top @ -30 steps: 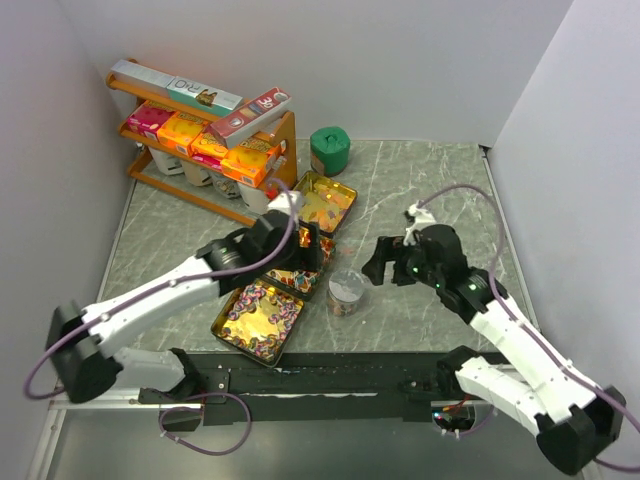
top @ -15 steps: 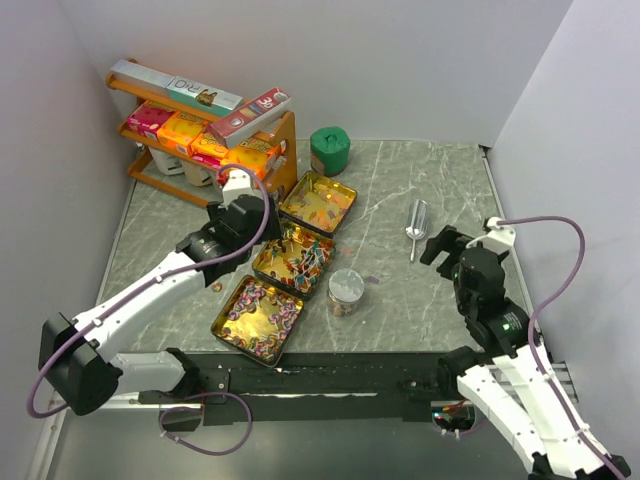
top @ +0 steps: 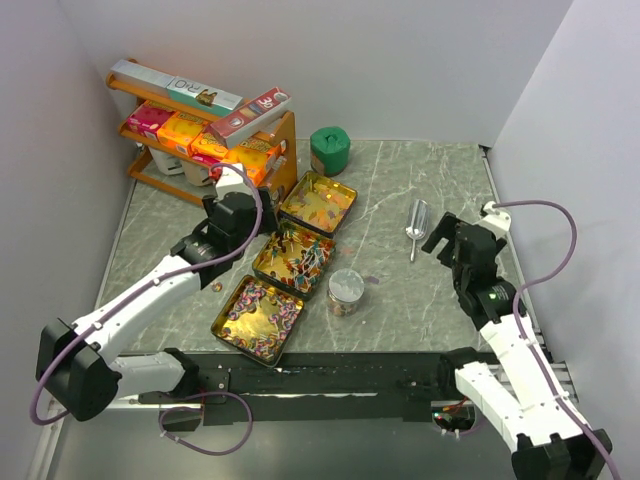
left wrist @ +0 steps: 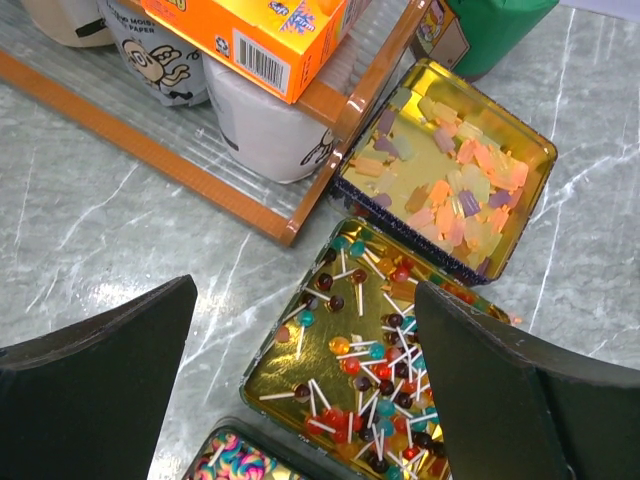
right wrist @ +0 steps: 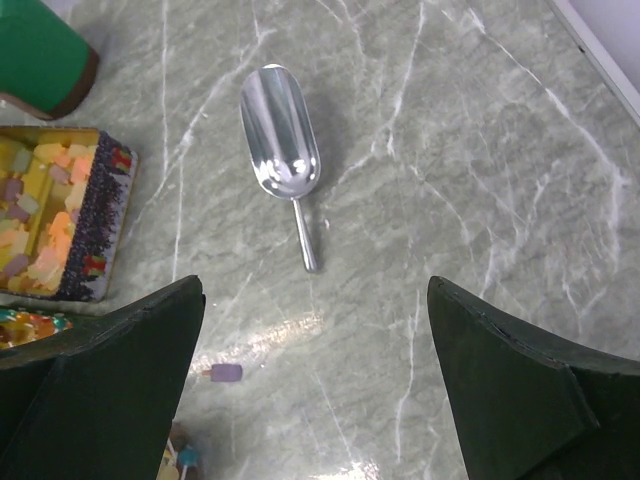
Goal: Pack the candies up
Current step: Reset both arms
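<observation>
Hanging with jaws spread wide and holding nothing, the left gripper [left wrist: 305, 370] sits above the candies [left wrist: 385, 365] — three open tins [left wrist: 400, 225] of them, strung from 1 o'clock to 7 o'clock. The right gripper [right wrist: 315, 370], equally spread, hovers with a metal scoop [right wrist: 280, 145] at its 12 o'clock.

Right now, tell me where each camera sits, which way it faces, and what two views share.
Top: above and behind the arm bases, looking down on table and shelf; left arm and right arm show.
Left wrist: on the left arm, looking down at the lollipop tin; open left gripper frames the bottom.
Right wrist: on the right arm, looking down at the scoop; open right gripper frames the bottom.
Shared: both wrist views catch the pastel candy tin.
</observation>
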You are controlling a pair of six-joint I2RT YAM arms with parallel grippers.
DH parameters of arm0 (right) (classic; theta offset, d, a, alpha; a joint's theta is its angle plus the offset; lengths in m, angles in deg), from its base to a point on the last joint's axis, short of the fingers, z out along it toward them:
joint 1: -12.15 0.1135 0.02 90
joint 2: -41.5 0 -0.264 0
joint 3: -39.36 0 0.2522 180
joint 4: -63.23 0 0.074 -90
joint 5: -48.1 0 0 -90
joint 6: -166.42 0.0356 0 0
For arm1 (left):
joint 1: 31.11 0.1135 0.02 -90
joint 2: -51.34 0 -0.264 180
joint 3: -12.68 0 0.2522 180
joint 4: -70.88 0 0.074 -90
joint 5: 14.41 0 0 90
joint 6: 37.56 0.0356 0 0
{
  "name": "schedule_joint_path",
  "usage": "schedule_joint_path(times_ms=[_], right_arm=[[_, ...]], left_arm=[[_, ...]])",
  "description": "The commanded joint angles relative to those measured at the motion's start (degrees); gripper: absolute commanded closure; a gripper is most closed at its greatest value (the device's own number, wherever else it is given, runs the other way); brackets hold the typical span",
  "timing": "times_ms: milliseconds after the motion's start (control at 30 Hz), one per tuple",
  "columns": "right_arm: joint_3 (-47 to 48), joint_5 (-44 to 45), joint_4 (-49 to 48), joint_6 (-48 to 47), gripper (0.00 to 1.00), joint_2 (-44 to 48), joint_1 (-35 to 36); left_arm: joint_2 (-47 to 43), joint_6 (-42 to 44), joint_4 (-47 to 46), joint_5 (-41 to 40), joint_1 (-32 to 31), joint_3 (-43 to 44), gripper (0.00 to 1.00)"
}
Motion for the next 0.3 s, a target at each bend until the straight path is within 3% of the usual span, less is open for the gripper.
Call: schedule_joint_path(times_ms=[0, 267], right_arm=[[2.8, -1.6, -4.0, -1.0, 0.01, -2.0, -1.4], [2.8, -4.2, -5.5, -1.4, 0.01, -3.8, -2.7]], left_arm=[[0.3, 0.5, -4.5, 0.0, 0.4, -0.6, 0.04], [-0.8, 0.6, -6.0, 0.1, 0.5, -1.9, 0.04]])
